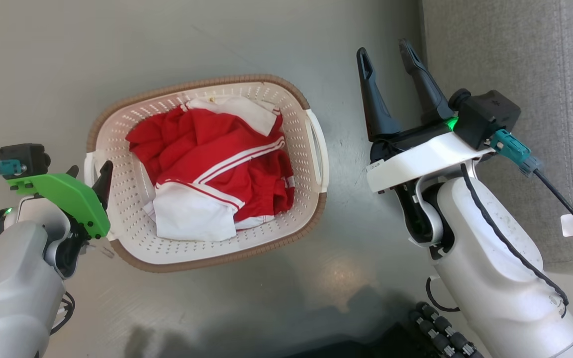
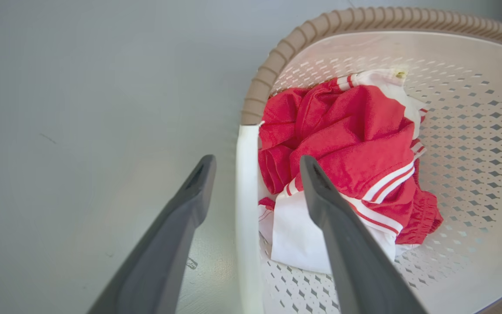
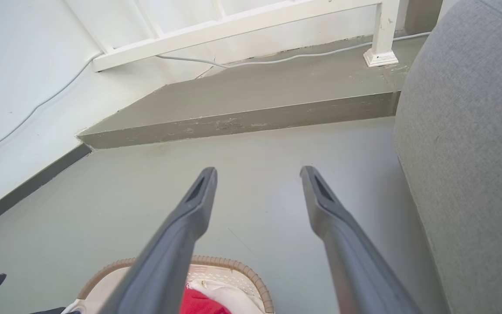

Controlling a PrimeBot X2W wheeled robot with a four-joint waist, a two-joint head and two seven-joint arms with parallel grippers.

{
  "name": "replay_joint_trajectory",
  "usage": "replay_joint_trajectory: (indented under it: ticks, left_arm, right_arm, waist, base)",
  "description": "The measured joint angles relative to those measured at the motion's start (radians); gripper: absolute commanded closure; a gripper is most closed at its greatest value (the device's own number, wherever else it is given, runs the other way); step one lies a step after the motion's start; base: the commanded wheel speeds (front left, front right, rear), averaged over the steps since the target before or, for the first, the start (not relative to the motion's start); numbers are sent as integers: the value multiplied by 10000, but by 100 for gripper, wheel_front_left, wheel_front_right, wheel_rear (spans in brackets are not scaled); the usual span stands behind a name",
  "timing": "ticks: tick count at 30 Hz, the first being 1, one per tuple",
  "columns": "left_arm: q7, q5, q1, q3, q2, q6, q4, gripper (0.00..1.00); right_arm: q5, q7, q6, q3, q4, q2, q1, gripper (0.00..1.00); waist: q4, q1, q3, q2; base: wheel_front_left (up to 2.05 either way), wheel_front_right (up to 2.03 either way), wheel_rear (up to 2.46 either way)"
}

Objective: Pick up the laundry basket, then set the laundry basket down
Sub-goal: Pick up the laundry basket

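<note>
Closest to the robot, the left gripper (image 2: pixel 257 162) has its two dark fingers spread wide on either side of the white handle (image 2: pixel 247 196) on the basket's left. One finger is outside over the bare floor (image 1: pixel 117 49) and the other is inside, above the clothes. The jaws are not closed on the handle, and there is a gap on both sides of it.

The laundry basket (image 1: pixel 299 134) sits on the grey-green floor, out in the open and apart from the sofa along the floor's right edge. It is a rounded rectangle of cream-white plastic. Its walls and bottom are pierced with rows of small holes, and a brown woven-look rim runs round the top. A second white handle (image 1: pixel 319 149) is on its right side. Inside lies a crumpled red garment with white stripes (image 1: pixel 217 154), and a white piece of cloth (image 1: pixel 192 216) is bunched at the near end.

To the right of the basket and clear of its handle, the right gripper (image 1: pixel 385 49) points away over bare floor with its fingers parted, holding nothing. Beside it is the grey fabric sofa (image 1: pixel 515 49).

Farther off, the floor ends at a low grey step (image 3: pixel 255 104). A white railing (image 3: pixel 242 26) stands on top of the step against a pale wall, with a thin cable (image 3: pixel 277 59) trailing beneath it.
</note>
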Motion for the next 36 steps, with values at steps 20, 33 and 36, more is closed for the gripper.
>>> replay_joint_trajectory:
  ticks: [20,33,36]
  left_arm:
    - [-1760,-211,697,-623,-75,0,-485,0]
    - [-2119,-165,1397,-535,-86,0,-1001,0]
    - [-2119,-88,1596,-424,-88,0,-1166,0]
  right_arm:
    - [418,0,35,-422,738,0,411,0]
    - [182,0,347,-832,1302,4,910,0]
    - [123,0,412,-972,1361,8,1088,0]
  waist:
    - [190,-1,-2054,0]
    - [415,-1,-3715,0]
    - [483,-1,-4141,0]
  base:
    - [0,0,0]
    - [0,0,0]
    - [0,0,0]
